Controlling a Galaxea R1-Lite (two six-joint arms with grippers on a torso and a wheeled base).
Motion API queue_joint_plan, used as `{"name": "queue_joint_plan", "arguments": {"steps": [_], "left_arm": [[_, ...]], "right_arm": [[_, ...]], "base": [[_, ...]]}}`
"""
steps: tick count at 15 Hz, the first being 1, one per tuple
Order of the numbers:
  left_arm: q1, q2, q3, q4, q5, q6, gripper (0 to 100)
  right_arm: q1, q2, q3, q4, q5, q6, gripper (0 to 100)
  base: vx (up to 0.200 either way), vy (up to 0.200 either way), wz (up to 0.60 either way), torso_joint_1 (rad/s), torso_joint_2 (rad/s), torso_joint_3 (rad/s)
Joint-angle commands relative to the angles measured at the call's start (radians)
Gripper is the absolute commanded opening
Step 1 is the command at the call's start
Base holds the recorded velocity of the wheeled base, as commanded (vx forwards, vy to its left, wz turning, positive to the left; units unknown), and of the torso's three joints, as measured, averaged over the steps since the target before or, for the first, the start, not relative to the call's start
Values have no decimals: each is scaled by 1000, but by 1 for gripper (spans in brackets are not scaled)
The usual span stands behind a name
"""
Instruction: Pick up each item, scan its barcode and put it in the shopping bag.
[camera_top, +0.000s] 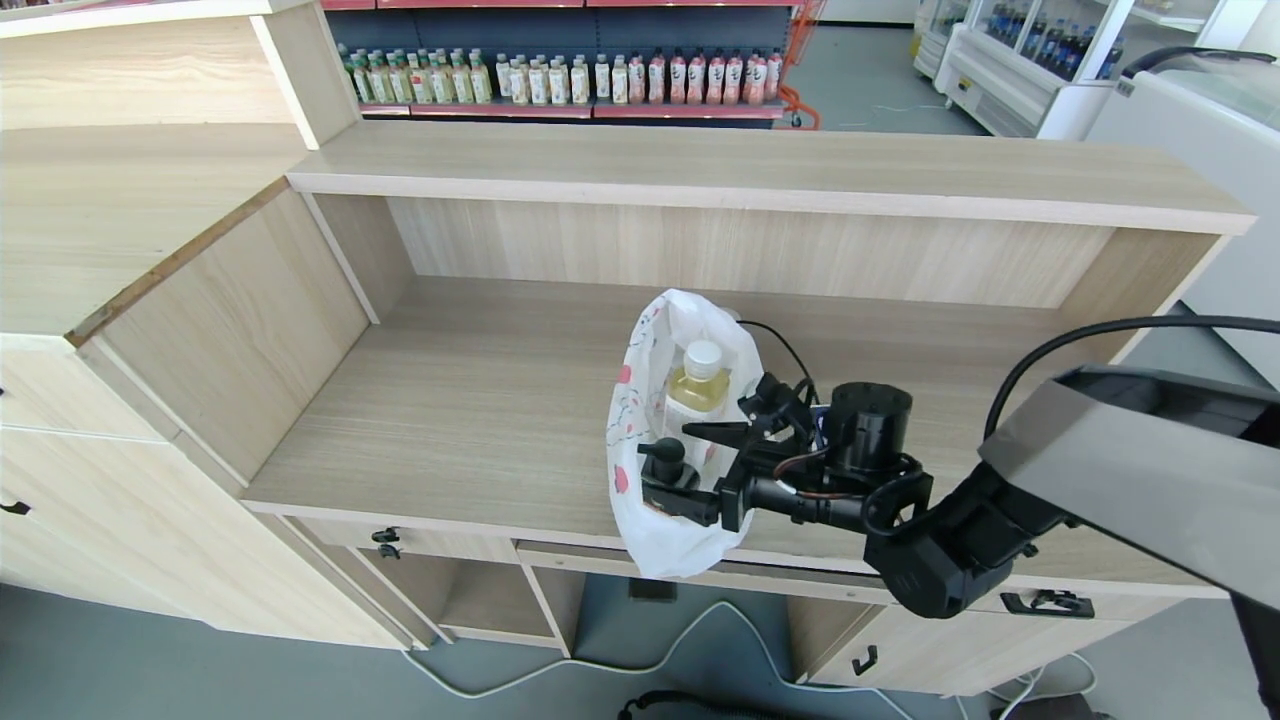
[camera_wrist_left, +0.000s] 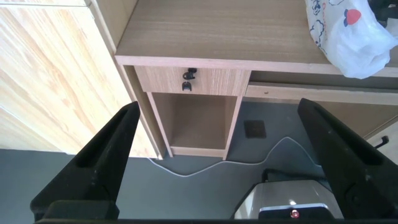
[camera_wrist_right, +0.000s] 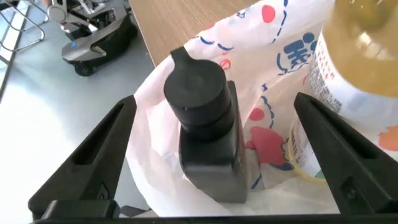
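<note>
A white patterned shopping bag (camera_top: 640, 400) (camera_wrist_right: 273, 56) (camera_wrist_left: 348, 31) stands at the counter's front edge. Inside it a bottle of yellow liquid (camera_top: 699, 385) (camera_wrist_right: 360, 56) with a white cap stands upright. A black pump bottle (camera_top: 664, 466) (camera_wrist_right: 205, 130) sits in the bag's mouth, nearer the front. My right gripper (camera_top: 670, 464) (camera_wrist_right: 214, 102) is open at the bag's mouth, its fingers (camera_wrist_right: 93, 155) on either side of the black bottle and clear of it. My left gripper (camera_wrist_left: 219, 109) is open and holds nothing, high in front of the counter, left of the bag.
The wooden counter (camera_top: 450, 400) has a raised back shelf (camera_top: 760, 170) and a side wall on the left. Below are a drawer with a key (camera_wrist_left: 188, 78) and an open cubby (camera_wrist_left: 196, 121). Cables lie on the floor (camera_wrist_left: 205, 168). Store shelves of bottles (camera_top: 560, 80) stand behind.
</note>
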Motion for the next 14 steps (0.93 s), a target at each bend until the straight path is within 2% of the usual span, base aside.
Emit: {"name": "queue_joint_plan", "arguments": {"steps": [1, 4, 10, 13, 14], "left_arm": [[0, 0, 0, 0, 0, -1, 100], [0, 0, 0, 0, 0, 1, 100], [0, 0, 0, 0, 0, -1, 100], [0, 0, 0, 0, 0, 1, 100], [0, 0, 0, 0, 0, 1, 100]], "right_arm": [[-11, -117, 63, 5, 7, 16, 100], [-34, -196, 125, 5, 11, 19, 100], [-158, -484, 265, 77, -2, 17, 100], [-206, -667, 392, 189, -111, 20, 100], [-241, -749, 460, 243, -209, 22, 100]], "base": [[0, 0, 0, 0, 0, 0], [0, 0, 0, 0, 0, 0], [0, 0, 0, 0, 0, 0], [0, 0, 0, 0, 0, 0], [0, 0, 0, 0, 0, 0]]}}
